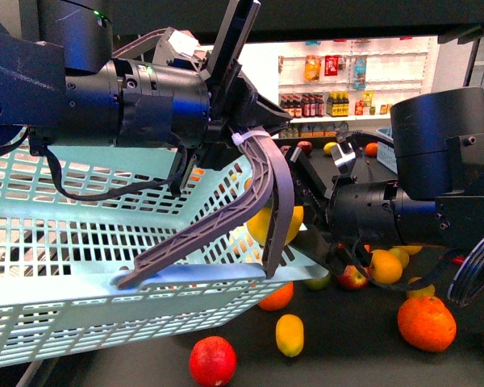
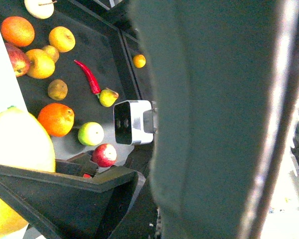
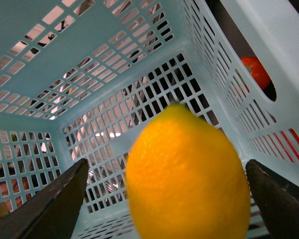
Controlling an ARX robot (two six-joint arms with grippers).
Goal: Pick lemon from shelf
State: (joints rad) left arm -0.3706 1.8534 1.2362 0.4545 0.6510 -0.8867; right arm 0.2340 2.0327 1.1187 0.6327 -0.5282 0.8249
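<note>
Front view is showing the shelf (image 1: 355,347) lying beneath a pale basket (image 1: 64,242), whose handle the left gripper (image 1: 202,276) is straddling; whether it is clamping, I cannot tell. The right gripper (image 3: 167,167) is standing apart around the lemon (image 3: 187,174), which is in mid-air at the basket's opening. The lemon is probably light, firm and waxy, so gripping across its middle looks best.

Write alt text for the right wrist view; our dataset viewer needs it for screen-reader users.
A yellow lemon fills the centre, between two dark jaws that stand open. Behind it is the inside of a pale blue perforated basket, with an orange fruit visible outside its wall.
</note>
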